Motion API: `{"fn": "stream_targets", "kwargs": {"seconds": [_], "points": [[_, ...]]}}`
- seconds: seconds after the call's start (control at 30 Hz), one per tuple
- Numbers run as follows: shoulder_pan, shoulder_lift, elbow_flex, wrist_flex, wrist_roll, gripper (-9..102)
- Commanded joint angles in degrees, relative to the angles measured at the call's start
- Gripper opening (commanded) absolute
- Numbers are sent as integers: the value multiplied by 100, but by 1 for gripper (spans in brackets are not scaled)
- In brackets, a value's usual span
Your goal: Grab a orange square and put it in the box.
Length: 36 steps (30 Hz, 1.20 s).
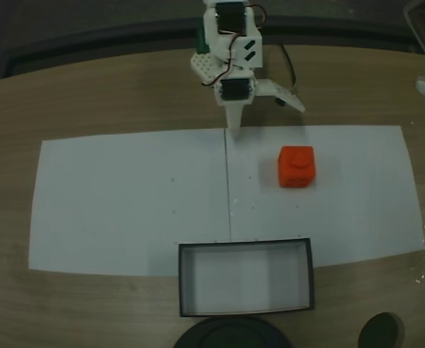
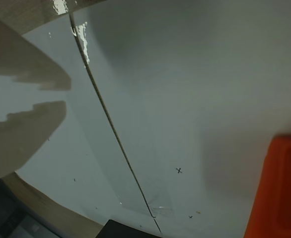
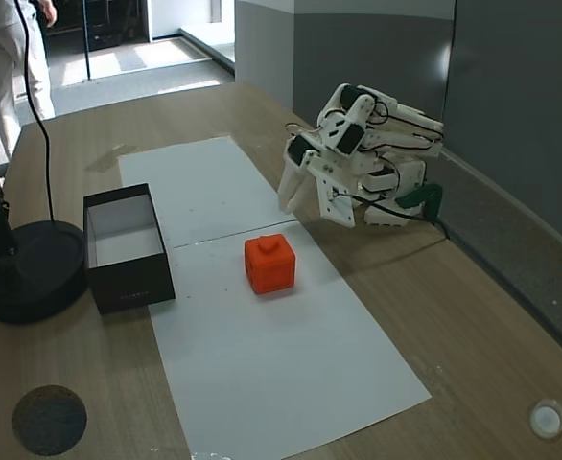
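An orange square (image 1: 296, 167), a small block with a round stud on top, sits right of centre on white paper (image 1: 125, 210) in a fixed view. It looks rigid, light and smooth; grip its flat opposite sides. The gripper (image 1: 260, 116) hovers at upper centre, jaws spread, empty. The box (image 1: 246, 247) waits, bottom centre.

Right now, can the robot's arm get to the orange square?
Probably yes. The orange square sits alone on the white paper, near the gripper, with nothing between them. The box stands off to the side.
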Motion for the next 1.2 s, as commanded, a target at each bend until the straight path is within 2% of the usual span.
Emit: {"fn": "stream_targets", "kwargs": {"seconds": [0.0, 0.97, 1.07, 1.17], "points": [[9, 132, -334, 53, 0, 0], [-9, 132, -325, 35, -26, 0], [-316, 132, -202, -466, -26, 1], [-404, 132, -123, -914, -35, 7]]}}
